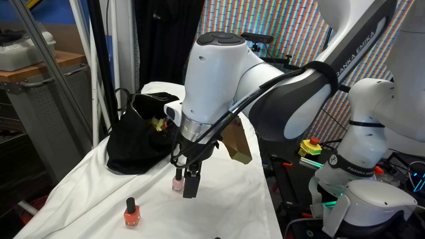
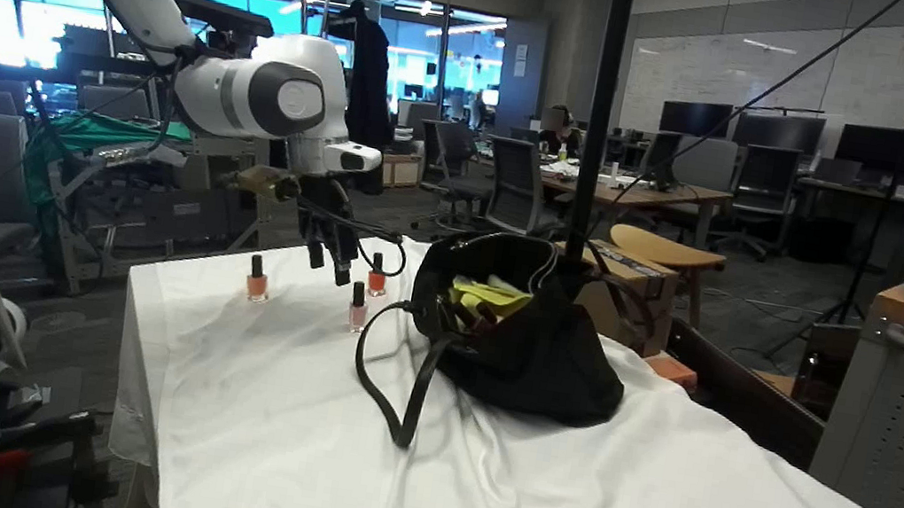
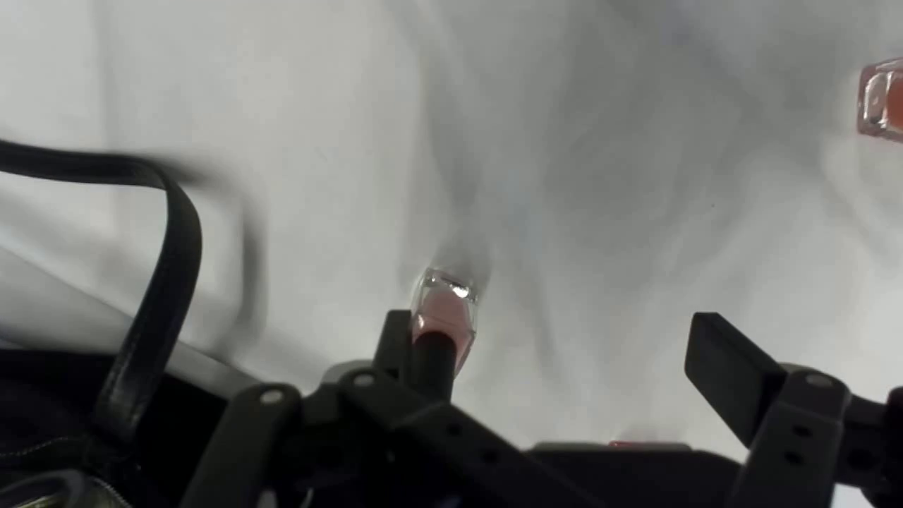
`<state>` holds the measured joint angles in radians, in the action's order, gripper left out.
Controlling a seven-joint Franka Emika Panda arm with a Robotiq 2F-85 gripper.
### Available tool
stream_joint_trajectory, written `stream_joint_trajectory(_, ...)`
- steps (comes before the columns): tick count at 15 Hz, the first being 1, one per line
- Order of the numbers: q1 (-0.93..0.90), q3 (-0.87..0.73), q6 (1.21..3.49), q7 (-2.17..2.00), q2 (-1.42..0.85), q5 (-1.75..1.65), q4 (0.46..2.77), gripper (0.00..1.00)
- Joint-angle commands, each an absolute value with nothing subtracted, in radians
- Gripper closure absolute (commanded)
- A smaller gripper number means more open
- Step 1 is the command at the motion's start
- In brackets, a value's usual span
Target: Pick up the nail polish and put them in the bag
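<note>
My gripper (image 3: 557, 353) is open above the white cloth, its fingers wide apart with nothing gripped. In the wrist view a pink nail polish (image 3: 444, 310) stands close beside the left finger, which its black cap overlaps. That pink bottle (image 1: 178, 184) is upright in both exterior views, near the gripper (image 2: 329, 265). A red-orange nail polish (image 1: 132, 217) stands apart from it, and a light orange nail polish (image 2: 257, 286) stands farther left in an exterior view. The black bag (image 2: 543, 366) slouches on the cloth, mouth open, yellow-green showing inside; its strap (image 3: 180, 261) loops into the wrist view.
A white cloth (image 2: 280, 443) with folds covers the table. The bag's handle (image 2: 412, 400) lies out across it. A tool cart (image 1: 53, 99) and pale poles stand beyond the bag. The robot's base (image 1: 375, 209) and a yellow emergency stop (image 1: 309, 147) are off the table's side.
</note>
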<state>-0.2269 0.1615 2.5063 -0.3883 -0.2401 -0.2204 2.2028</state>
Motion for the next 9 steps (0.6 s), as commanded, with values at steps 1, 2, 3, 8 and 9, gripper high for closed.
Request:
stream_joint_trajectory(1, -0.233, 0.135, 2.520, -0.370, -0.291, -0.199, 2.143, 0.00)
stream_joint_trajectory(2, -0.231, 0.132, 2.513, -0.363, -0.300, -0.191, 2.132, 0.00)
stream_joint_trajectory(3, -0.229, 0.127, 2.514, -0.359, -0.309, -0.189, 2.126, 0.00)
stream_joint_trajectory(8, -0.233, 0.107, 2.511, -0.353, -0.359, -0.194, 2.093, 0.00)
stream_joint_trajectory(9, -0.231, 0.106, 2.509, -0.346, -0.366, -0.189, 2.089, 0.00)
